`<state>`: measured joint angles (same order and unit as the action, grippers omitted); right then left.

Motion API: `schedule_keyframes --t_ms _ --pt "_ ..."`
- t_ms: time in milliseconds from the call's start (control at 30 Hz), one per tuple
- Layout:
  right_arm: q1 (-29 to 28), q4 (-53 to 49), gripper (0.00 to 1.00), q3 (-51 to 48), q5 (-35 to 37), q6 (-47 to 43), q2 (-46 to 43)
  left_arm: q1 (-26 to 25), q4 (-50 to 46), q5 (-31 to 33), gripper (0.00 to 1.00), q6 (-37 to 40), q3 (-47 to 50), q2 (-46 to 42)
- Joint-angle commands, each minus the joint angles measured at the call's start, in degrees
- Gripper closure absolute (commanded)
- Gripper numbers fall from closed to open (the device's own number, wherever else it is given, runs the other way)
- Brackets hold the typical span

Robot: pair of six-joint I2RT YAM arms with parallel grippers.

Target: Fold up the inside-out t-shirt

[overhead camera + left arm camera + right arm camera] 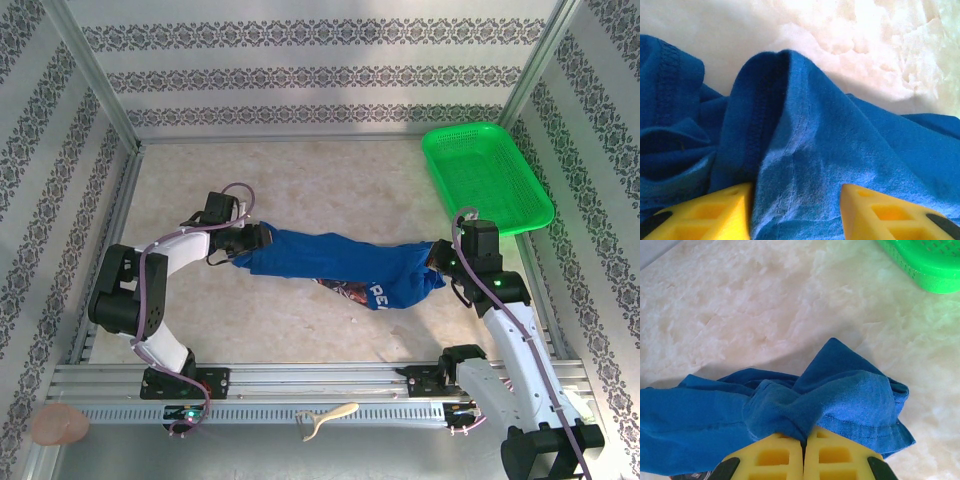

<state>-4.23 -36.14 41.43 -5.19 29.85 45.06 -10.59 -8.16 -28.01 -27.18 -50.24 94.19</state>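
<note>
Top external: t-shirt (330, 258), soft, light, limp. Left gripper (248, 240) still closing on thick bunch; right gripper (440, 258) pinched tight on fold. Likely best hold: hems.

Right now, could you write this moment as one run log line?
t-shirt: bunched, not yet folded | left fingers: closing on one end | right fingers: shut on other end | green basket: far right, apart from shirt

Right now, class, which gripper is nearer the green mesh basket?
Right. The right gripper grips one end of the blue t-shirt just on the near side of the green mesh basket. The left gripper is still closing on the opposite end, far off to the basket's left.
</note>
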Motion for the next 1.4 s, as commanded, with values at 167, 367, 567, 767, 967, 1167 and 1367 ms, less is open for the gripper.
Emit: schedule_keyframes --t_ms 167,367,567,767,967,1167,1367 --pt "0.7 1.1 1.00 0.4 0.9 -0.1 0.1 -0.7 3.9 -0.1 0.63 0.4 1.2 -0.9" --pt "0.7 1.1 1.00 0.6 0.8 0.0 -0.1 -0.7 4.3 0.5 0.62 0.5 0.6 1.6" --pt "0.7 0.6 1.00 1.7 0.6 0.4 -0.5 -0.7 4.0 0.5 0.80 1.2 -1.4 2.6" --pt "0.7 -0.1 1.00 3.4 -0.1 1.0 -0.8 -0.6 0.2 2.2 1.00 3.0 -4.4 -0.7" --pt "1.1 -1.0 1.00 10.5 0.1 0.6 1.5 -0.3 -9.9 6.5 1.00 2.9 -13.3 -10.3" --pt "3.0 -0.9 1.00 26.0 -2.3 0.0 8.7 2.5 -13.7 8.7 1.00 2.7 -28.5 -19.4" --pt "7.0 -3.2 1.00 49.9 -9.5 1.6 17.0 6.8 -16.4 9.0 1.00 0.0 -52.6 -18.7"
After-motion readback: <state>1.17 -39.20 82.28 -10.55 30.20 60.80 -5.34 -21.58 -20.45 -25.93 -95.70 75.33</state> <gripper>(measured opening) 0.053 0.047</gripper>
